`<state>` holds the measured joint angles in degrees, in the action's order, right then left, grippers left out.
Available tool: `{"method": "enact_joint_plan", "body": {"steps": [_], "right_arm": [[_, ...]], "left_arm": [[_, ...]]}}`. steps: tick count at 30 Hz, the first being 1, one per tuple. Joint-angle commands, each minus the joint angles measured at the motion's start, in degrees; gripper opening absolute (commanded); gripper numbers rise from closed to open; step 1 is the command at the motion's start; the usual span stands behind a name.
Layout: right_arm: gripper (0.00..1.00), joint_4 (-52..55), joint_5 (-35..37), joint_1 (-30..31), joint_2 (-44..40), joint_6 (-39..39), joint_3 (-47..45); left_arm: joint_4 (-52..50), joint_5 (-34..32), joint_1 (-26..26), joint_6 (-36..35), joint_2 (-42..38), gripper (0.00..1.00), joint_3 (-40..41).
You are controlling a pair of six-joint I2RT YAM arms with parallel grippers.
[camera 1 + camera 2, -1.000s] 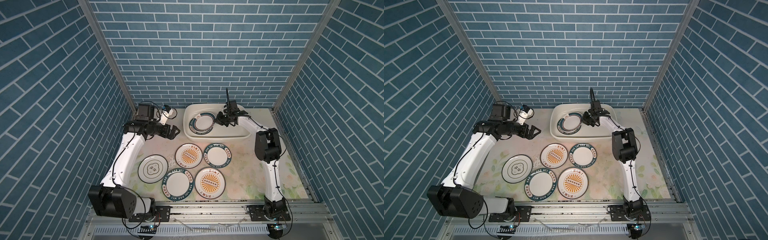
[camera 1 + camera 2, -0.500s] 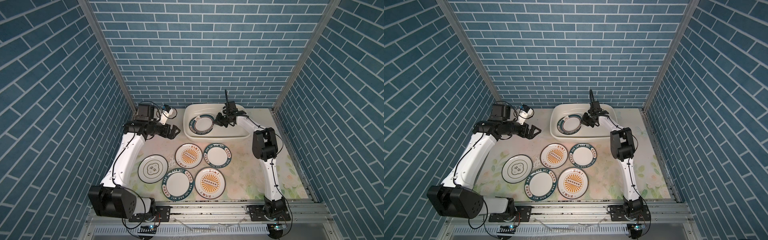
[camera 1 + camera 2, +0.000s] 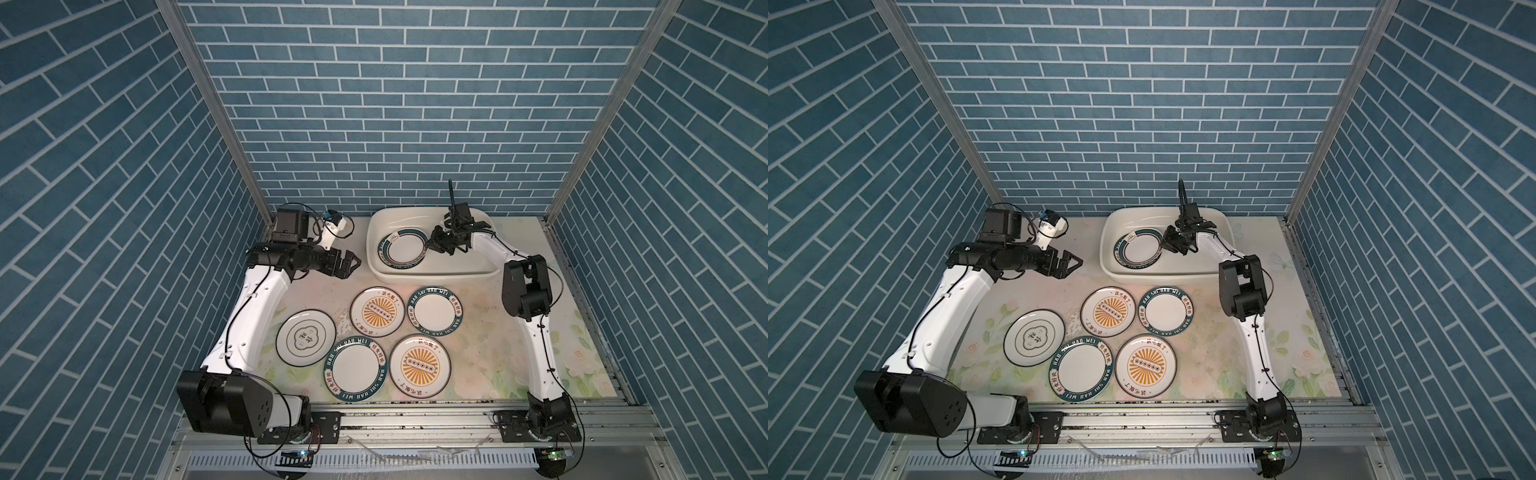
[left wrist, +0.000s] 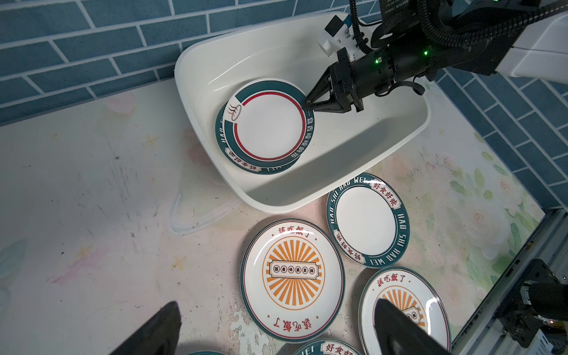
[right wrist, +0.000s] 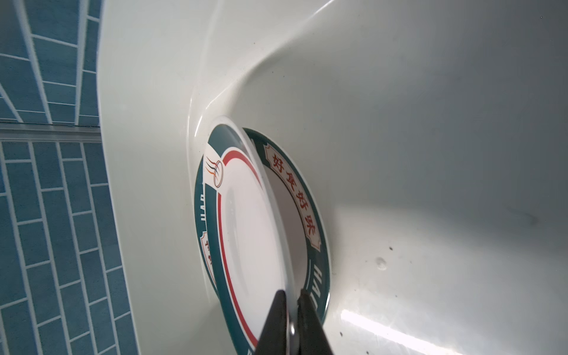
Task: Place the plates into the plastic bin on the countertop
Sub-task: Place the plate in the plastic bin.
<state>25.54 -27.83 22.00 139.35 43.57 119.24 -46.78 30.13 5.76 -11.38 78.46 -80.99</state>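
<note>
In both top views the cream plastic bin [image 3: 432, 276] [image 3: 1167, 274] stands at the back of the countertop [image 3: 490, 332]. Inside it the teal-red ringed plate [image 4: 267, 126] [image 5: 246, 233] leans on a teal lettered plate [image 4: 261, 169] [image 5: 304, 196]. My right gripper [image 3: 430, 245] [image 5: 290, 295] is shut on the ringed plate's rim, holding that side a little raised. My left gripper [image 3: 353, 262] [image 4: 278, 307] hangs open and empty, left of the bin. Several more plates lie flat in front of the bin, among them a sunburst plate [image 3: 377, 312] and the cloud-emblem plate [image 3: 305, 337].
Blue brick walls close in the back and both sides. A metal rail [image 3: 415, 419] runs along the front edge. The right half of the bin's floor [image 4: 353, 135] is bare, and bare countertop lies left of the bin [image 4: 92, 184].
The right arm has shifted slightly left and the ringed plate has sunk lower onto the plate beneath. The left arm has stayed still.
</note>
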Motion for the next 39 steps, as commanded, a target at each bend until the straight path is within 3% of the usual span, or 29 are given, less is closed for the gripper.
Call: {"method": "enact_joint_plan", "body": {"steps": [1,39], "right_arm": [[0.13,1.35,-1.52,0.15,2.19,-0.81,2.65],[0.26,6.14,-2.6,1.11,6.28,-1.29,7.46]], "left_arm": [[0.25,1.14,-0.31,-0.02,-0.2,0.99,0.2],[0.64,2.04,-0.31,0.14,-0.19,1.0,0.71]]}}
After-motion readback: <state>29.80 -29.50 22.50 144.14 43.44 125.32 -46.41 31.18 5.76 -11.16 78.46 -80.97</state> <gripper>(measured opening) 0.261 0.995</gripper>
